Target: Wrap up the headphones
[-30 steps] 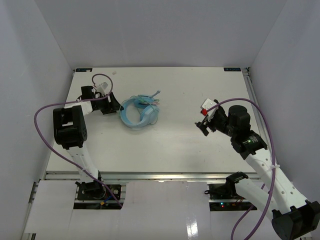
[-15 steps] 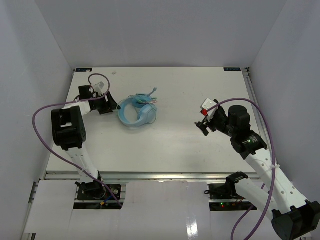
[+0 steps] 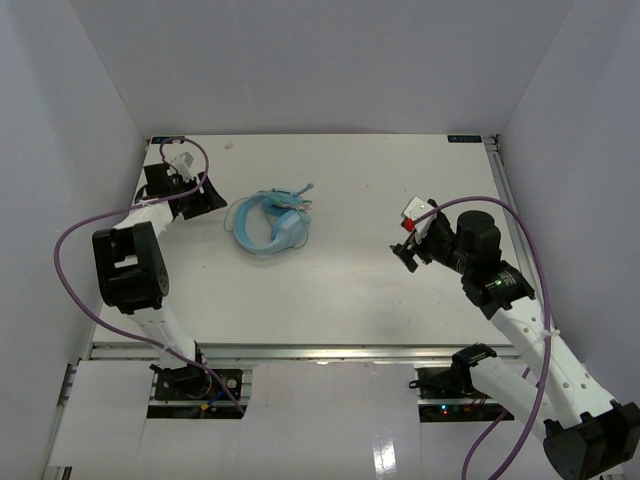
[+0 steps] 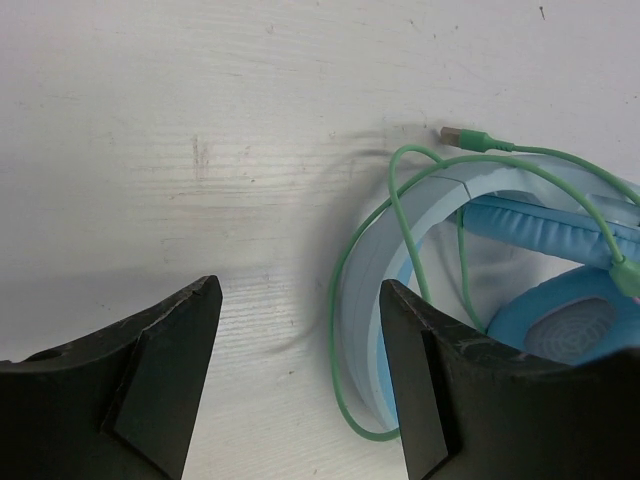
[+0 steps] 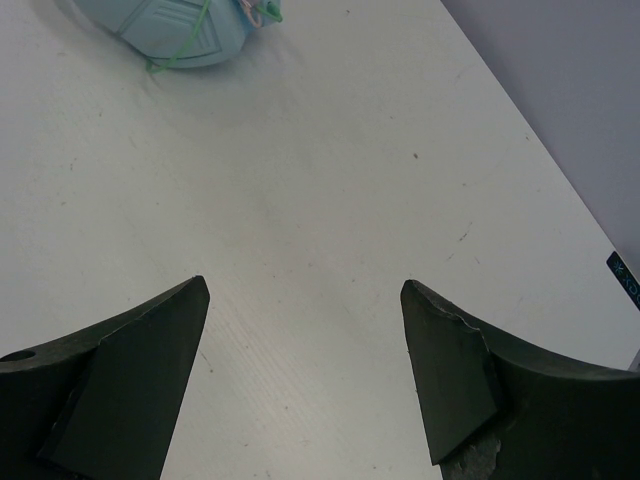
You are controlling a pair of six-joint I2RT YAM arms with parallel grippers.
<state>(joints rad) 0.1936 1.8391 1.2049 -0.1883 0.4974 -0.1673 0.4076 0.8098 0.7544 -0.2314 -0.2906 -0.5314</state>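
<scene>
The table [image 3: 340, 290] carries the headphones [image 3: 268, 226] left of centre in the overhead view. The left gripper [image 3: 203, 198] is near them toward the upper left, and the right gripper [image 3: 408, 250] is well apart, right of centre. Both sets of jaws are released and hold nothing. The winding looks loose and unfinished, so your job is probably to take up the slack. Work with the left gripper [image 4: 300, 292], since it already faces the headband [image 4: 368, 262]. Bring it in low, catch only the thin cable [image 4: 393, 200] where a loop stands clear of the band, and lay it snug around the band. Don't pinch the band itself or shove the whole set across the table. If it starts to slide, bring the right gripper [image 5: 305, 288] over to steady it. The left wrist view gives you what the overhead cannot. At the right of its frame, the green loops drape over the headband and hang off its lower edge, an ear cup [image 4: 575, 328] sits at lower right, and the plug [image 4: 462, 135] lies free on the table at upper right. The right wrist view shows only the far side of the headphones [image 5: 175, 25], in its upper left corner, with one green strand across it.
</scene>
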